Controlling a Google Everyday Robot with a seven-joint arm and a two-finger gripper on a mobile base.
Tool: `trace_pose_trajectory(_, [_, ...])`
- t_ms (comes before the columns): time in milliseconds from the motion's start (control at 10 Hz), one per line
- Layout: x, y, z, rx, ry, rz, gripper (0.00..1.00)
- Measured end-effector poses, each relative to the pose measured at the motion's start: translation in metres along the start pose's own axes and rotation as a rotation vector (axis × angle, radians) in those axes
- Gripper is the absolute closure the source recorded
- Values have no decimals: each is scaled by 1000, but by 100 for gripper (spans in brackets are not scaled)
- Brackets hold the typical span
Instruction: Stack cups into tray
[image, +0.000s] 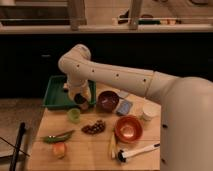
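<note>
A small green cup (74, 115) stands on the wooden table just in front of the green tray (54, 97), which lies at the table's back left. A white cup (148, 112) stands at the right side. My gripper (80, 101) hangs at the tray's front right corner, just above and behind the green cup. My white arm reaches in from the right and hides part of the tray's inside.
A dark maroon bowl (107, 100) and a blue object (124, 106) sit right of the gripper. An orange bowl (128, 128), grapes (93, 128), a green pod (57, 136), an orange fruit (60, 149), a banana (112, 145) and a white brush (140, 150) lie nearer the front.
</note>
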Motion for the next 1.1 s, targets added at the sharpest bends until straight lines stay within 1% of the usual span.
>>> trace_pose_trajectory(200, [-8, -26, 2, 16, -15, -35, 94])
trace_pose_trajectory(700, [-24, -51, 9, 57, -53, -54, 94])
trace_pose_trajectory(1000, [-28, -56, 18, 73, -76, -35, 94])
trace_pose_trajectory(1100, [-29, -58, 22, 77, -84, -28, 88])
